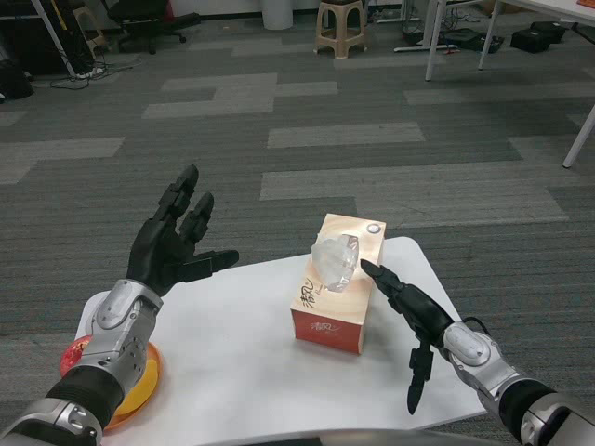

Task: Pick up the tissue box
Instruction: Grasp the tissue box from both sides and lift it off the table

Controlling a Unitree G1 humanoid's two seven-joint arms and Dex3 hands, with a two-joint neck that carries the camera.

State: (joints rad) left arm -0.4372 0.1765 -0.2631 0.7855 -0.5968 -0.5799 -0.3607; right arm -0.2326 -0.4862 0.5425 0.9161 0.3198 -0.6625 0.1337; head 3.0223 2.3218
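Tissue box (337,283), orange with a pale top, on the white table (242,353) toward its far right corner, lying askew to the table edges, its far end angled right. Clear plastic and tissue puff up from the slot on top. Right hand (409,311) sits just beside the box's right long side, fingers spread; the upper fingertips (369,268) reach the box's top edge, though actual contact cannot be told. One finger hangs down toward the table near the front right edge. Nothing is grasped. Left hand (174,243) raised over the table's far left edge, fingers spread wide, holding nothing, well apart from the box. Orange dish (135,386) with a red object (72,354) on it at the near left edge, partly behind the left forearm.
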